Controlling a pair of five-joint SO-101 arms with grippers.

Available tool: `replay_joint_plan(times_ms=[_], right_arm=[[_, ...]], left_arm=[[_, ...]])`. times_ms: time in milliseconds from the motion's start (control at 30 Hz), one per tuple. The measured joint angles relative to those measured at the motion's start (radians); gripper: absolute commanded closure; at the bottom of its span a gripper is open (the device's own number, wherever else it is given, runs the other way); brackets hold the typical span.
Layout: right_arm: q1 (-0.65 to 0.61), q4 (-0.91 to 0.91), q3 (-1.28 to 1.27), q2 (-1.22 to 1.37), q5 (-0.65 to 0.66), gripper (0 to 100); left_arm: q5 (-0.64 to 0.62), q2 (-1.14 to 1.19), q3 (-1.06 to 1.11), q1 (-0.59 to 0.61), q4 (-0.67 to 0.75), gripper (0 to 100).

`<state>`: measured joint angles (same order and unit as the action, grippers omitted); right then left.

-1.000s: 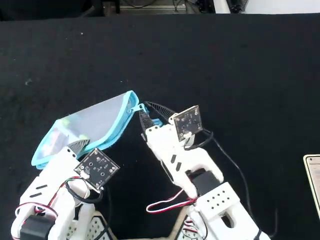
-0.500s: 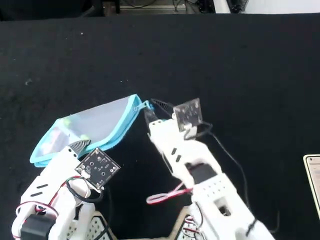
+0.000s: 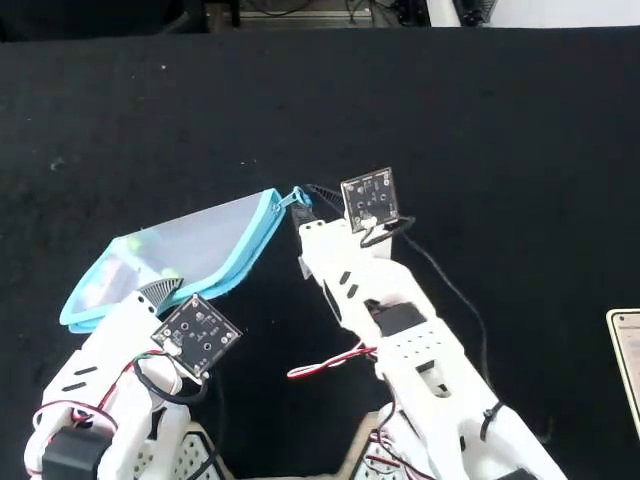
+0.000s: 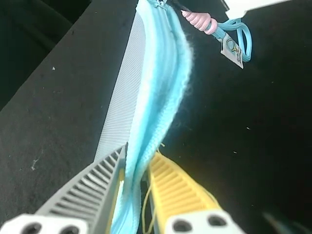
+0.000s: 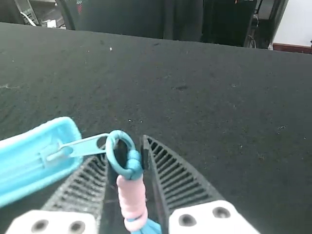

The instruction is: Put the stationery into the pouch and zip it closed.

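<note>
The pouch (image 3: 190,245) is held up off the black desk (image 3: 480,130) at centre left of the high view. Its long axis slants from the lower left up to the upper right, and its blue-trimmed zip edge faces the arms. Pale green shapes show through the mesh near its lower left end, which I take to be the stationery (image 3: 115,275) already inside. The left hand (image 3: 160,292) is at that lower left end, and its wrist view shows the grey and yellow fingers pressed together on the blue zip edge, pinning it. The right hand (image 3: 300,205) is at the opposite end, just beyond the pouch's upper right corner and nearly in line with the long axis. Its own view shows the metal pull tab (image 5: 80,145) reaching out from the corner of the pouch to a blue pull cord (image 5: 121,151). The fingers are closed narrowly on that cord just above its pink bead (image 5: 129,195). The slider therefore appears to sit at the very end of the zip track, at the corner farthest from the left hand, and the seam in the left wrist view looks joined along what shows of it, though its near end is hidden between the fingers. Any further pull would have to run along the pouch's axis, up and to the right, away from the left hand's anchor. If the zip is home, as it seems, what remains is for both hands to let go.
</note>
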<state>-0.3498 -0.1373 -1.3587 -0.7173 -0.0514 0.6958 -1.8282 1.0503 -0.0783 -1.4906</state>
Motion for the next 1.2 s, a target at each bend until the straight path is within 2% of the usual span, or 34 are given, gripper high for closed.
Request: replay_joint_plan(times_ms=[367,600,733,800,900,1033,1200], right_arm=[[0.008,0.0,0.115,0.193,0.0,98.8],[0.018,-0.005,0.117,0.164,0.0,98.0],[0.021,0.002,0.057,0.061,0.002,85.7],[0.017,0.051,0.044,0.002,0.0,80.5],[-0.054,0.181,0.043,-0.092,0.018,80.1],[-0.137,0.368,0.034,-0.244,0.092,80.1],[-0.146,0.572,0.034,-0.465,0.106,79.8]], left_arm=[[0.0,0.0,0.002,0.0,0.0,97],[0.0,0.003,0.002,0.0,0.002,97],[0.0,-0.002,0.002,0.0,0.002,97],[0.0,-0.003,0.0,0.0,-0.008,97],[0.0,-0.003,-0.003,0.002,-0.002,97],[-0.006,0.002,-0.005,0.006,0.063,97],[-0.008,0.003,0.048,0.015,0.187,97]])
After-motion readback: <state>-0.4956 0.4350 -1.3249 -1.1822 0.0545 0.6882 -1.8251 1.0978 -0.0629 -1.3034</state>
